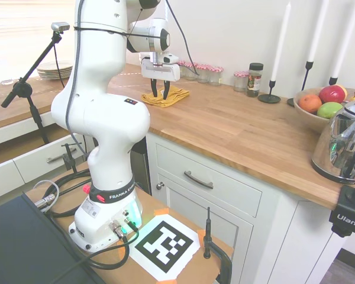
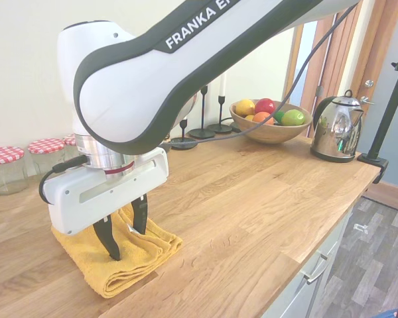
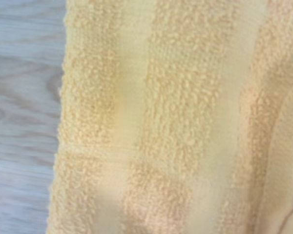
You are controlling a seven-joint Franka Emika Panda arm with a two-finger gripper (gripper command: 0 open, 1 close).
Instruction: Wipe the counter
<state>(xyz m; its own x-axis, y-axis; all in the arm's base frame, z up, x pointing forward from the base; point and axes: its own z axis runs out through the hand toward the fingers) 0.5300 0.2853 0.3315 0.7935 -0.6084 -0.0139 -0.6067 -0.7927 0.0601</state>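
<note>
The counter (image 1: 242, 127) (image 2: 252, 199) is a long honey-brown wooden worktop over white cabinets. A folded yellow towel (image 1: 171, 96) (image 2: 129, 255) lies on it and fills most of the wrist view (image 3: 185, 117), with a strip of wood showing beside it. My gripper (image 1: 160, 90) (image 2: 126, 232) hangs straight down over the towel, open, its dark fingertips (image 2: 111, 242) right at the cloth's top surface. Nothing is between the fingers.
Several jars with red-checked lids (image 1: 204, 72) (image 2: 3, 165) line the wall behind the towel. A spice jar (image 1: 255, 78), black candlesticks (image 1: 270, 94) (image 2: 202, 129), a fruit bowl (image 1: 319, 109) (image 2: 268, 122) and a chrome kettle (image 1: 346, 145) (image 2: 338, 129) stand further along. Plates (image 1: 54, 71) sit far left.
</note>
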